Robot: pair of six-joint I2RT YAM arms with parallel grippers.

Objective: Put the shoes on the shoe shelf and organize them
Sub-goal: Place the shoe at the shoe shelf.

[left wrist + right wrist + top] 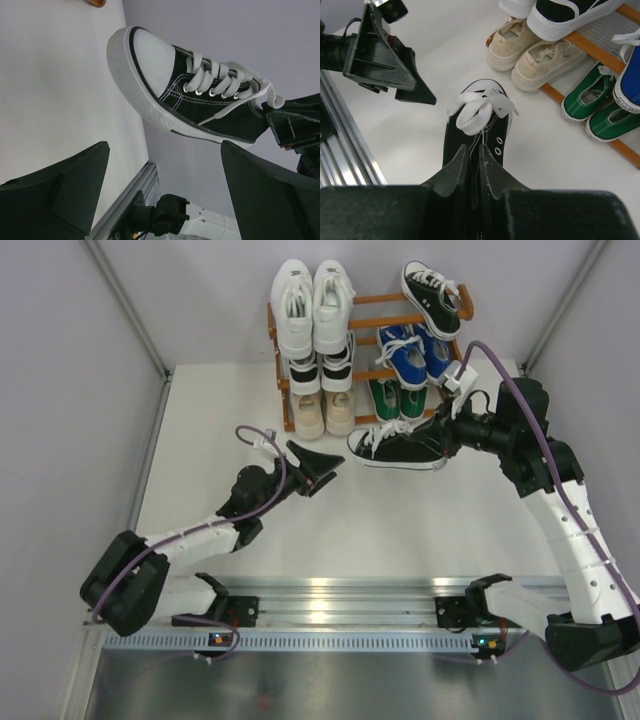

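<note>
- Right hand (472, 155) fills the bottom of its wrist view, its two fingers clenched on the heel collar of a black sneaker (400, 447) with white laces.
- That sneaker hangs just in front of the shoe shelf (378, 300), toe pointing left. From the left wrist view it appears lifted off the desk (400, 530).
- Left hand (320, 468) is released and empty, its fingers spread wide. It sits near the sneaker's toe but not touching it.
- On the shelf, white high-tops (312, 305) share the top tier with a single black sneaker (432, 295) lying askew at the right.
- A black-and-white pair (320, 370) and a blue pair (412, 352) sit below, then a beige pair (325, 412) and a green pair (395, 398) lowest.
- Step in hand, as I judge it: carrying the last shoe to join its mate on the top tier.
- Next move calls for closing the left hand on the sneaker's toe so the right can let go and regrip, before it goes beside the skewed mate, which leaves little room.
</note>
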